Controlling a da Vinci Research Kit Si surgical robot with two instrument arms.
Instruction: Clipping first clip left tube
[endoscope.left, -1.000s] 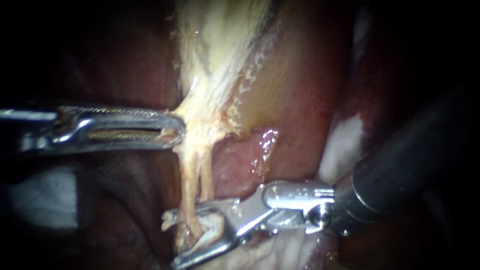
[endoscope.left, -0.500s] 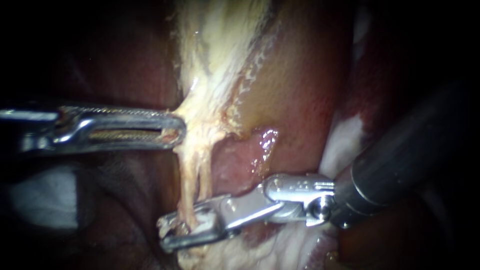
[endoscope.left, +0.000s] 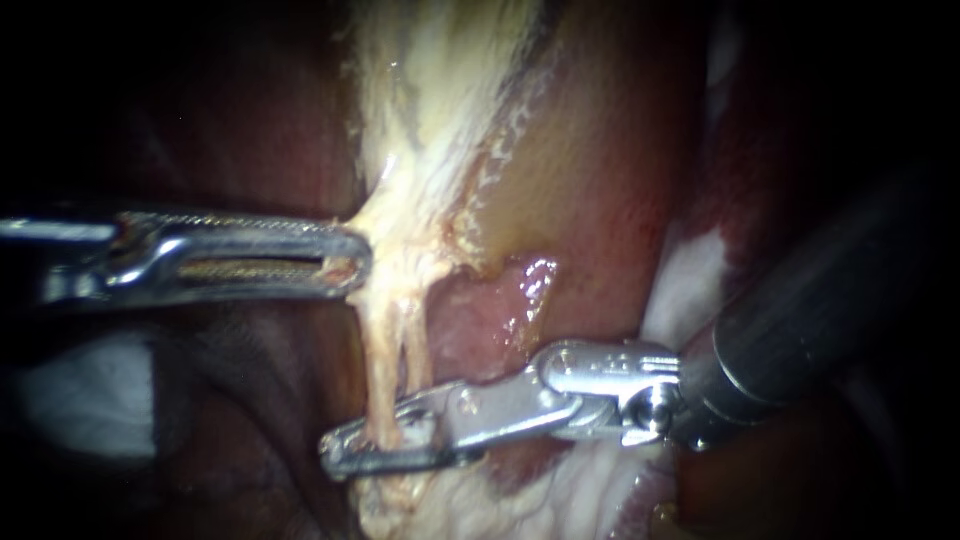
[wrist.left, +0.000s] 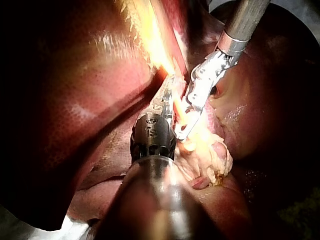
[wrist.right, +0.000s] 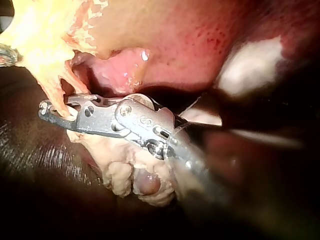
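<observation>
Glistening red-brown liver (endoscope.left: 600, 200) fills the background in every view and goes dark at the edges. In the endoscope view a soft white patch (endoscope.left: 690, 285) shows beside the dark shaft on the right. The silver, hinged right instrument (endoscope.left: 345, 455) comes in on that shaft, its two long narrow jaws drawn nearly together. They pinch the left tube (endoscope.left: 378, 375), a thin pale tan strand that runs down from above and crosses between them close to their tips. A second strand (endoscope.left: 412, 350), equally pale, hangs just beside it and disappears behind the upper jaw (whether it is caught too, I cannot tell). Higher up both strands merge into a band of pale yellow fatty tissue (endoscope.left: 420, 150). The silver, slotted left instrument (endoscope.left: 352, 265) reaches in level from the left, its jaws pressed together on that tissue's edge. The right wrist view shows what the endoscope hides: a knobbly cream-and-pink lump (wrist.right: 130, 175) lies directly under the right instrument (wrist.right: 47, 111), with wet pink tissue on the jaws' far side. The left wrist view shows how close the two tools stand: the right instrument (wrist.left: 181, 131) crosses just ahead of the left instrument (wrist.left: 166, 95), with the tube lit orange between them.
</observation>
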